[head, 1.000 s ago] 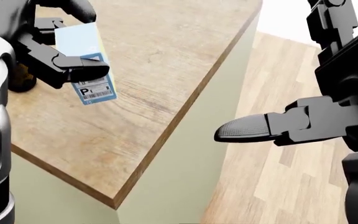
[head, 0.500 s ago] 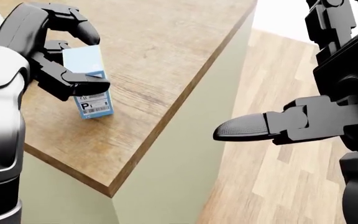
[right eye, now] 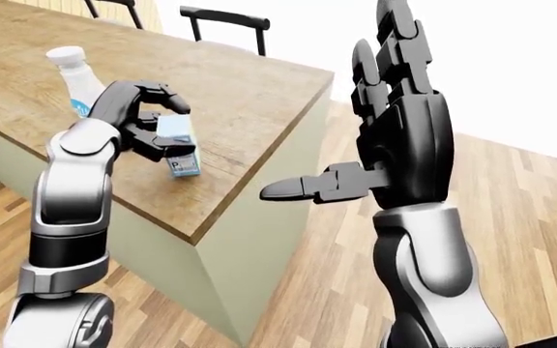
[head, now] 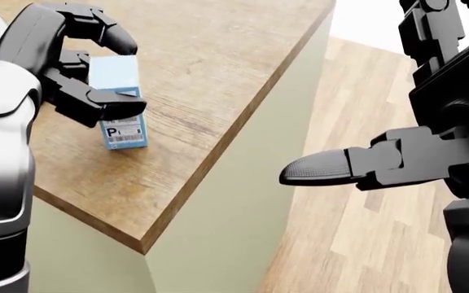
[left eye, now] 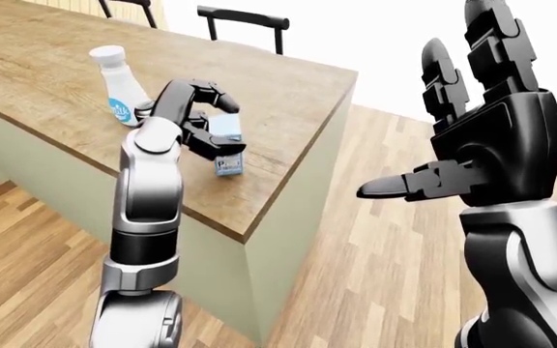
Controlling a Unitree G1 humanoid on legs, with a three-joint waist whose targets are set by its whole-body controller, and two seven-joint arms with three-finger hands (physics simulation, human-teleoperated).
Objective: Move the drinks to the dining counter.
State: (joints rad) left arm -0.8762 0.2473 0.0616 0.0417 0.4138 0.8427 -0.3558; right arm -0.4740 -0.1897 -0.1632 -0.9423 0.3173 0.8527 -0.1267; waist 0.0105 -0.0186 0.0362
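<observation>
A light-blue drink carton (head: 114, 72) stands upright on the wooden dining counter (head: 218, 67), near its right edge. My left hand (head: 128, 74) is shut on the carton, thumb across its face and fingers curled over its top. A white bottle with a blue label (left eye: 116, 87) stands on the same counter, left of the carton in the left-eye view. My right hand (left eye: 443, 109) is raised over the floor to the right of the counter, open, fingers pointing up and thumb pointing left, holding nothing.
The counter's near corner (head: 145, 247) juts toward me over its pale green side panel (head: 235, 201). Wooden floor (left eye: 375, 275) lies to the right. Black chairs (left eye: 245, 18) stand at the counter's top edge in the left-eye view.
The carton was tilted in my left hand a second ago; now it stands upright on the counter, a little nearer to me. The right hand has kept still.
</observation>
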